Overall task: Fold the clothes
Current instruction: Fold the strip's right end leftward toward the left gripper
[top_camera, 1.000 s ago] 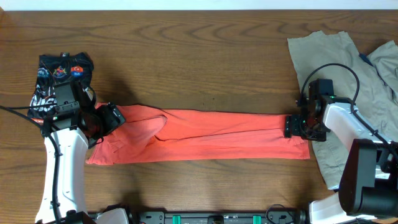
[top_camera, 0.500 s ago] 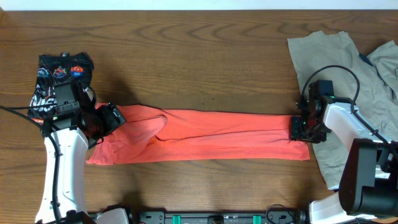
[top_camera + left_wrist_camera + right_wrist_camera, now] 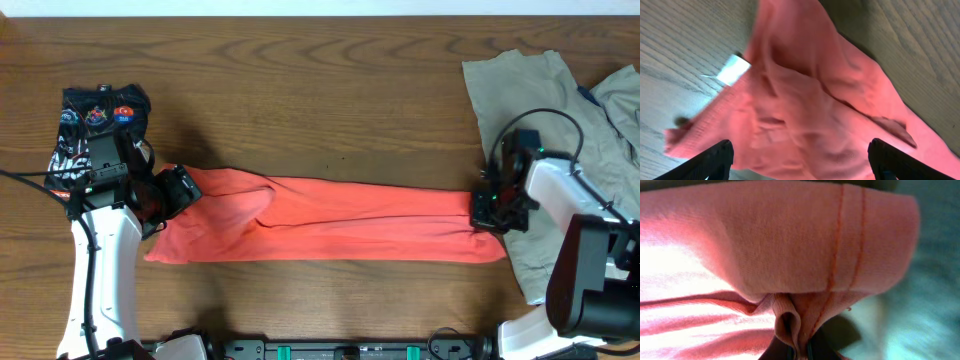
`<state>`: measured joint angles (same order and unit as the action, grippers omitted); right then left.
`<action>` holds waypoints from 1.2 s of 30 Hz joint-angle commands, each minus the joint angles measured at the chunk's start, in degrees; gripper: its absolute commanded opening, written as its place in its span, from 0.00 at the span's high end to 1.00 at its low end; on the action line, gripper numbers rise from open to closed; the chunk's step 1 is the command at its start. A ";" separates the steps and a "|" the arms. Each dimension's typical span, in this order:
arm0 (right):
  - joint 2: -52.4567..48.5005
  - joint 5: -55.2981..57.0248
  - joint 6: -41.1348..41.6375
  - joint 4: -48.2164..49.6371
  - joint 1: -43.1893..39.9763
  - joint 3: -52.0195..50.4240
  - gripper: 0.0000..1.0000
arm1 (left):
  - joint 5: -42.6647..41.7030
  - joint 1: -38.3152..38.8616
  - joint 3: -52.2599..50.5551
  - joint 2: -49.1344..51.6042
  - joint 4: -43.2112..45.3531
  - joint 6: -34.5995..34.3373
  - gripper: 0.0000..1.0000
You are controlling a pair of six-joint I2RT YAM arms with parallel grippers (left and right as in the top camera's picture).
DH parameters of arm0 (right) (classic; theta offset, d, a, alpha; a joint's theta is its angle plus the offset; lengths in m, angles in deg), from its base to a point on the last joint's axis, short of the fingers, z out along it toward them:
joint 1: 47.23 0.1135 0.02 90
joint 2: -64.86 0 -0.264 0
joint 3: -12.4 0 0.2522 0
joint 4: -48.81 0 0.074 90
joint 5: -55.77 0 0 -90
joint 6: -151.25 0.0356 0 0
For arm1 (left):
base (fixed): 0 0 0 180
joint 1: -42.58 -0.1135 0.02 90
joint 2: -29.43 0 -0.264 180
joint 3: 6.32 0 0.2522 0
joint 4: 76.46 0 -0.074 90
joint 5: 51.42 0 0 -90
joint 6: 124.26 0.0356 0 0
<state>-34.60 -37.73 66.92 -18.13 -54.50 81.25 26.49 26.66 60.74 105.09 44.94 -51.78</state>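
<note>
The right gripper (image 3: 487, 212) is clamped thinly on the hem of the long coral-red cotton T-shirt (image 3: 340, 220). The left gripper (image 3: 175, 192) stands apart. A pull may slip the hem free.

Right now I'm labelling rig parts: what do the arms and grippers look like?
Both arms have white shells: the left arm a long link, the right arm a rounded one beside a black cylindrical joint. The left gripper and right gripper are black. A thin black cable loops over the right wrist.

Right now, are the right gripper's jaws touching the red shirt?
Touching. The right wrist view shows the right gripper with its jaws shut on a bunched fold of the red shirt at its stitched hem.
</note>
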 commanded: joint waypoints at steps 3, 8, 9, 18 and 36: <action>-0.50 4.81 2.12 -7.58 -2.03 11.93 0.99 | -0.35 -0.02 0.39 0.35 -0.39 1.20 0.13; -0.50 -1.29 -2.71 -13.79 1.77 19.80 0.99 | -0.35 -0.02 0.39 0.35 -0.42 1.18 0.13; -0.50 -1.79 -2.82 -14.27 3.56 20.46 0.99 | -0.33 -0.02 0.39 0.35 -0.39 1.18 0.12; -0.68 -4.09 2.60 -13.55 21.90 20.63 0.99 | -0.35 -0.02 0.17 0.35 -0.96 1.18 0.12; -1.92 -7.34 12.85 -10.67 36.24 20.55 0.99 | -0.35 -0.02 -0.24 0.35 -1.20 1.14 0.12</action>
<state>-36.04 -42.96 78.09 -29.33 -20.07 101.33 26.49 26.66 60.72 105.09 43.87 -51.75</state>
